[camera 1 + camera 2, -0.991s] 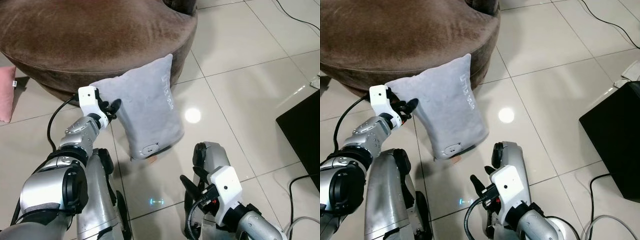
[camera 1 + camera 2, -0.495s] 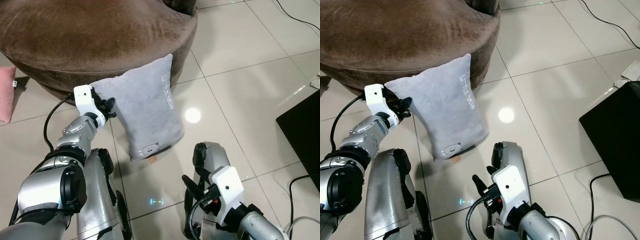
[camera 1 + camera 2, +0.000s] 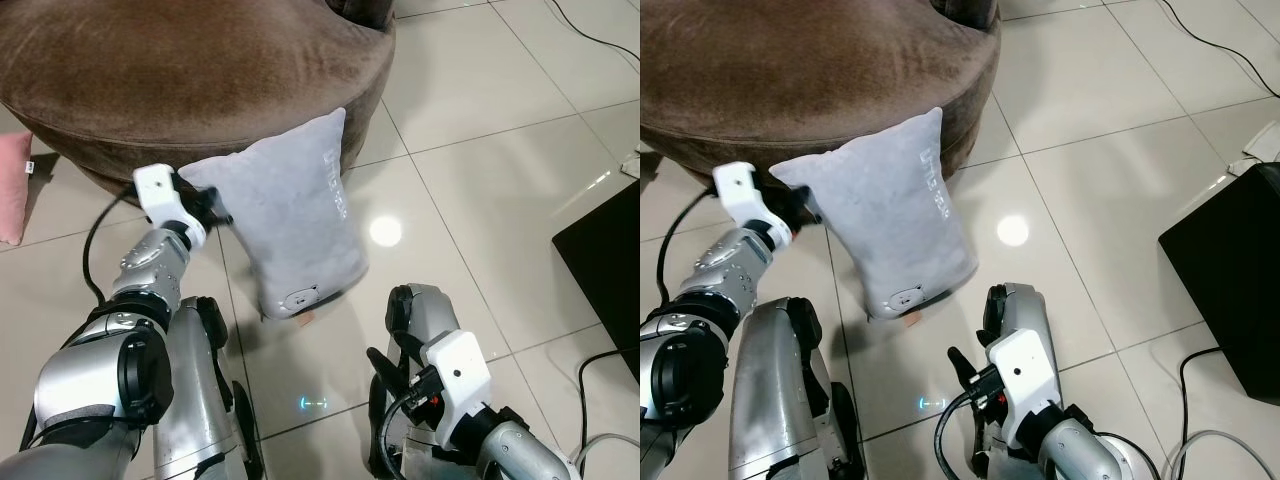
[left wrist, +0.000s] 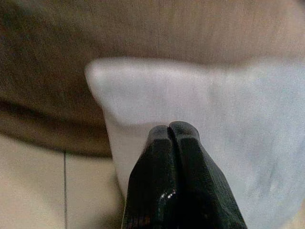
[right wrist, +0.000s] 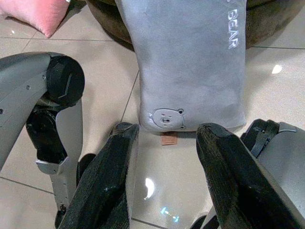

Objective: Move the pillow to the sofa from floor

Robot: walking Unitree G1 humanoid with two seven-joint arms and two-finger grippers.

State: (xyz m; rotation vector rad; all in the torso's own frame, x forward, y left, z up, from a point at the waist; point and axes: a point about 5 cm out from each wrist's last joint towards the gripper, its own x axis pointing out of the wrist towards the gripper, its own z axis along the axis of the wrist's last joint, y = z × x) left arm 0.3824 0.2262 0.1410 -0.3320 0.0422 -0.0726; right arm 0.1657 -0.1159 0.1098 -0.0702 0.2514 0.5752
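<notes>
The grey bear pillow (image 3: pixel 295 215) stands on the tiled floor (image 3: pixel 470 190), leaning against the brown sofa (image 3: pixel 190 80). Soft, light, it should pinch easily at a top corner. Left gripper (image 3: pixel 212 207), jaws clenched, touches that corner; right gripper (image 5: pixel 167 157) hangs released.

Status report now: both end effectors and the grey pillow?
Left end effector shut, at grey pillow corner. Right end effector open, low. Pillow on floor, leaning on brown sofa.
</notes>
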